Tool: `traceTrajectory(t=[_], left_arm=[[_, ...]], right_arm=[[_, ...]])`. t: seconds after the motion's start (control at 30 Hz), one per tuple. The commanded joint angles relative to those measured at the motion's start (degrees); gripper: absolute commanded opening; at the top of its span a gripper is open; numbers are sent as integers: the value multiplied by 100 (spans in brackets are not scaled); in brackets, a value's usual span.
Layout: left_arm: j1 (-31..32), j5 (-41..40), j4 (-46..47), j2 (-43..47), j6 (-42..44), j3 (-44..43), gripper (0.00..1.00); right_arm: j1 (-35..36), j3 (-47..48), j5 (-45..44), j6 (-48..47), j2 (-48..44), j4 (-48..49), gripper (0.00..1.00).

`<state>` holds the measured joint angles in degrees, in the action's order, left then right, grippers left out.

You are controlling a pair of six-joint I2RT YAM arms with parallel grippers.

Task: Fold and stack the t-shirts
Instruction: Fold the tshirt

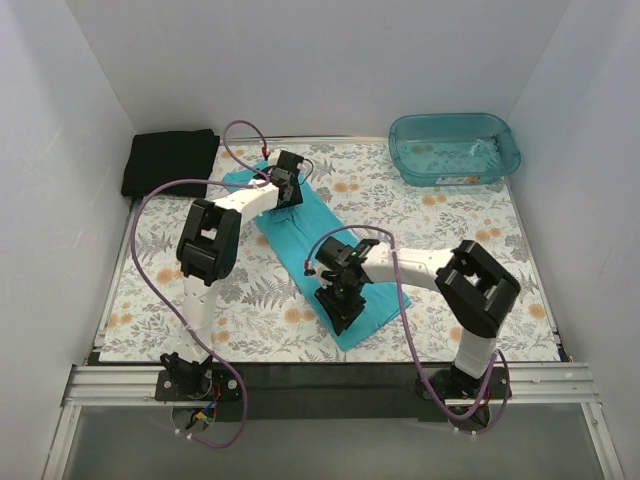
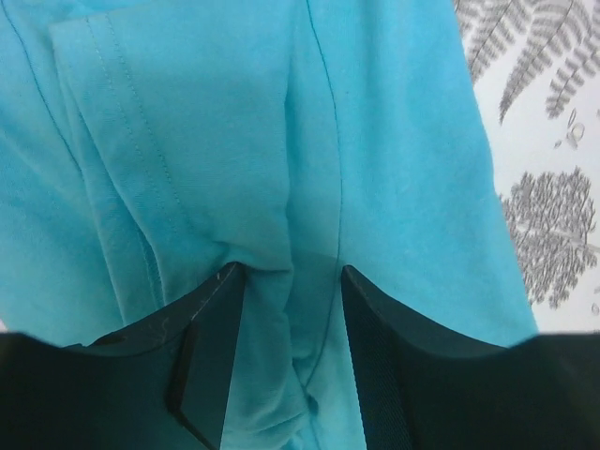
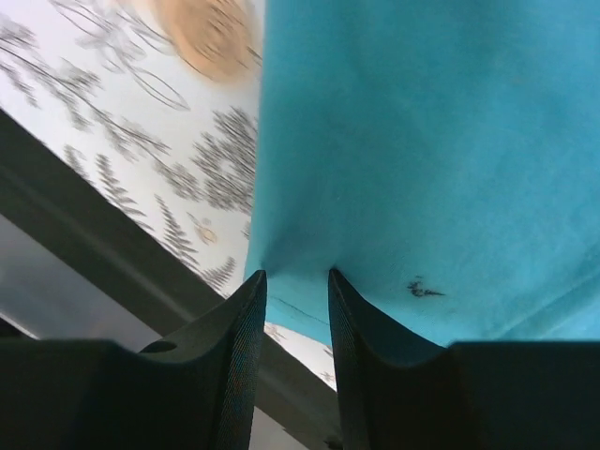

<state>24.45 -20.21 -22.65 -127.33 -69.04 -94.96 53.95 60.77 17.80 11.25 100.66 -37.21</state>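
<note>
so quick status, both arms down on the table rn. the teal t-shirt is folded into a long narrow strip, lying flat on the floral cloth and running diagonally from abt 11 o'clock near the middle down to abt 5 o'clock near the front edge.

my left claw is on the far end of the strip. from the left wrist cam the left claw is opening over a bunched ridge of teal cloth, w/ creases pulling in toward the fingers. a stitched sleeve hem shows at 11 o'clock in that view, fern print at 3 o'clock.

my right claw is on the near end. from its wrist cam the right claw is part open at the shirt's edge, fabric puckering right where the fingers meet it. tiny dark mark on the cloth just beside them at 3 o'clock, can't tell what it is.

the black t-shirt sits folded at the far-left corner, abt 10 o'clock, well apart from the teal one. a see-through teal tub is at the far-right corner, abt 1 o'clock.
</note>
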Motion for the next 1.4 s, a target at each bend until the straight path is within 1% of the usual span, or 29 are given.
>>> traceTrajectory(t=[0.0,0.17,0.23,0.33,0.4,0.47,0.5,0.53,0.63,0.67,0.7,0.73,0.77,0.83,0.9,0.93,0.97,1.0,1.03,1.07,1.1,1.13,1.17,1.2,1.23,1.27,1.3,1.33,1.37], left_arm=[[-107,-150,-28,-441,469,-548,44],[-238,43,94,-925,830,-1235,47],[-265,200,252,-1057,1031,-1489,50],[-274,298,489,-1066,1278,-1657,53],[-274,394,525,-987,1340,-1737,55],[-274,421,560,-716,1349,-1615,57],[-274,412,578,-601,1349,-1553,59],[-265,404,604,-296,1314,-1456,63],[-265,211,587,224,1244,-1105,76],[-265,114,543,600,1156,-1026,81],[-274,-104,438,804,1086,-851,83],[-265,-245,385,989,981,-745,89],[-274,-316,376,1452,901,-587,91],[-274,-335,341,1920,822,-140,91],[-274,-335,279,2631,726,406,91],[-274,-335,244,3087,647,617,91],[-274,-265,131,3387,419,1080,91],[-274,-186,-62,3860,165,1311,91],[-256,-151,-194,4134,-20,1774,91],[-230,-81,-352,4355,-179,1988,91],[-134,-63,-684,4809,-468,2451,91],[-55,-62,-957,5031,-601,2691,91],[129,77,-1073,5477,-907,3224,90],[339,174,-1301,5830,-1241,3455,90],[481,366,-1425,5999,-1435,3910,90],[795,438,-1652,6200,-1594,4097,90],[964,456,-1968,6281,-2004,4378,89],[1305,465,-2084,6342,-2200,4502,89],[1456,482,-2172,6448,-2576,4608,88]], right_arm=[[343,731,364,18,515,153,34],[581,1603,426,71,1297,276,34],[590,1997,295,71,1525,276,33],[599,2446,66,53,1588,267,34],[590,2562,-5,53,1544,267,34],[590,2563,-171,71,1352,276,34],[590,2519,-259,79,1255,276,35],[590,2466,-469,88,1054,276,36],[590,2194,-804,115,536,258,37],[581,2115,-839,123,386,258,38],[572,1992,-875,132,236,250,38],[564,1904,-1032,141,-61,249,38],[555,1825,-1138,167,-221,241,39],[502,1614,-1470,194,-650,223,41],[344,1394,-1656,246,-1030,214,45],[179,1324,-1657,273,-1127,206,46],[81,1175,-1579,273,-1267,206,46],[-103,1104,-1508,264,-1321,197,46],[-183,982,-1308,247,-1399,162,46],[-323,919,-1262,238,-1426,153,46],[-376,745,-1288,220,-1505,153,46],[-455,665,-1305,220,-1540,144,47],[-534,490,-1340,211,-1602,135,47],[-561,410,-1410,238,-1663,127,47],[-622,226,-1455,246,-1690,109,48],[-666,146,-1499,255,-1725,100,49],[-728,-29,-1516,290,-1743,91,49],[-746,-109,-1630,299,-1795,91,49],[-763,-275,-1709,334,-1813,100,49]])
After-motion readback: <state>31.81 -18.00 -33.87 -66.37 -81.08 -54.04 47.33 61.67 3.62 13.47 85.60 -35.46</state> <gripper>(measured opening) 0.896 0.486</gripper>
